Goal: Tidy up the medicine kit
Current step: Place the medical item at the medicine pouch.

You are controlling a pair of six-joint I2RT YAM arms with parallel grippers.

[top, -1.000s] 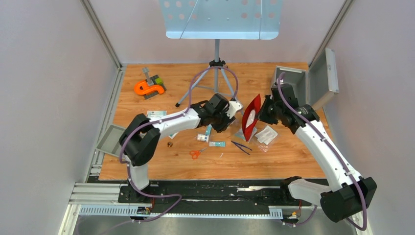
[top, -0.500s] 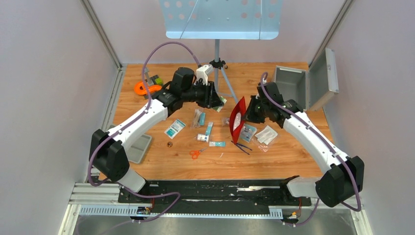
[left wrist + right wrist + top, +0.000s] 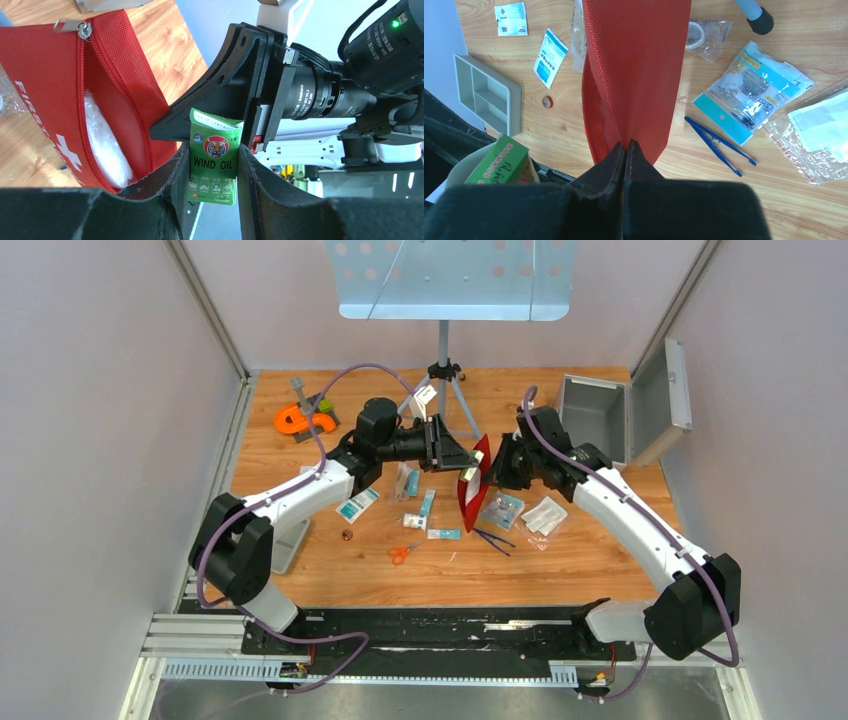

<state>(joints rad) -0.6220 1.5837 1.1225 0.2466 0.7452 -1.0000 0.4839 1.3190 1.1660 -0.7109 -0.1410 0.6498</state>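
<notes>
Medicine kit [image 3: 592, 416] stands lid-open at the top view's upper right. Left tool [image 3: 211, 150] pinches a green Wind Oil box [image 3: 214, 176] beside the unzipped red pouch [image 3: 634, 65], whose edge the right tool [image 3: 626, 146] clamps tight.

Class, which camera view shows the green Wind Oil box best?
Left wrist: the box sits in the centre, label readable, clamped in the left gripper. The right wrist view shows one corner of it; the top view shows only a tiny speck.
</notes>
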